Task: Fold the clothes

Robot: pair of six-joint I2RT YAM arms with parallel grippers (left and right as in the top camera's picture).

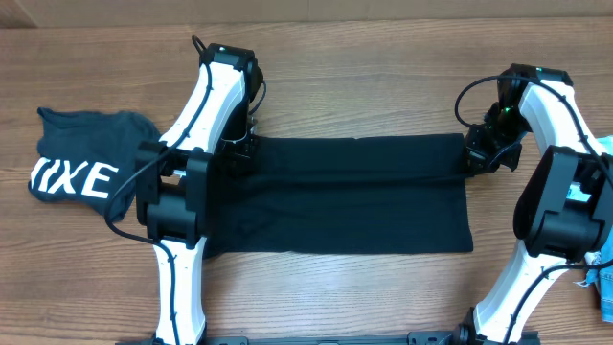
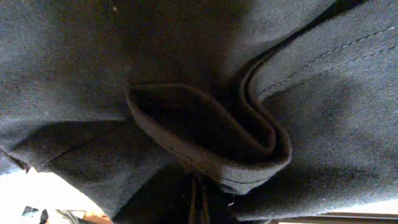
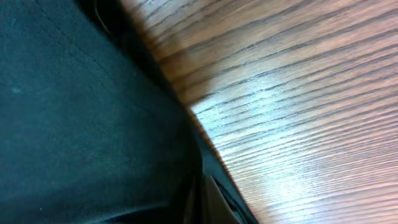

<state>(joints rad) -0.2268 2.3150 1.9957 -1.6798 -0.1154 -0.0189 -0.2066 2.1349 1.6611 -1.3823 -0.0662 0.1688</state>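
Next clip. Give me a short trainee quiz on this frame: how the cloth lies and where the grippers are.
1. True or false: the black garment lies crumpled in a heap.
2. The dark garment with white lettering lies: A) outside the left arm; B) under the black garment; C) on top of the black garment.
3. At which edge of the black garment do the left gripper and right gripper sit?
Key: 1 false, it is spread flat; 2 A; 3 the edge across the middle, one at each end.
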